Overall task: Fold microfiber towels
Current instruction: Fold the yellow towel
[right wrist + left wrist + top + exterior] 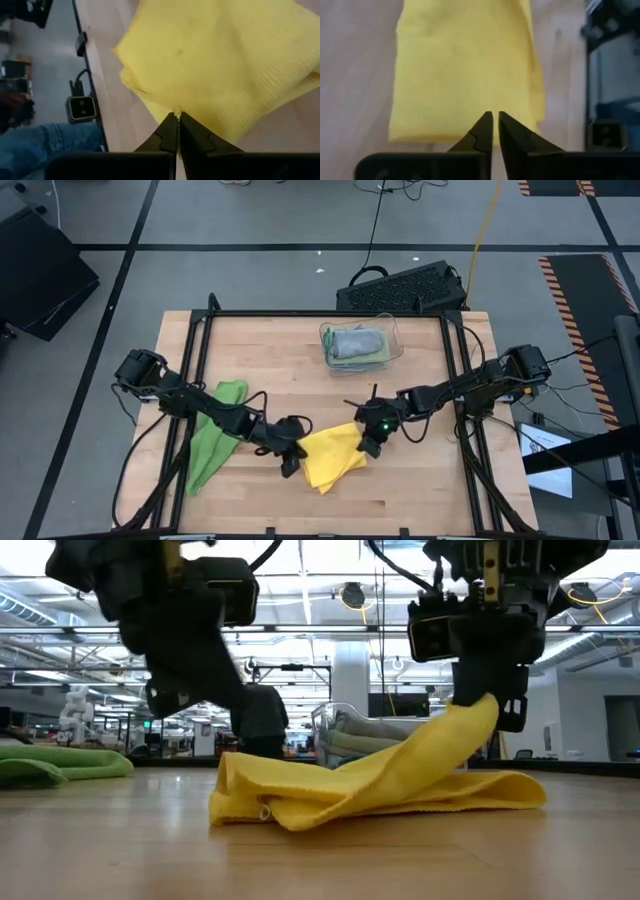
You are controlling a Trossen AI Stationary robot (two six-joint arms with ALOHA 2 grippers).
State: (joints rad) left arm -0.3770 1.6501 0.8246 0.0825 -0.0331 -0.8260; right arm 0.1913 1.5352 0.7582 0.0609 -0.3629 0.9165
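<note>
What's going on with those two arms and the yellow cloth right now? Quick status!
Right gripper shut on yellow towel, lifting one edge. Left gripper at the towel's other side, fingers nearly closed, holding nothing visible. Green towel lies aside, nothing blocking.
</note>
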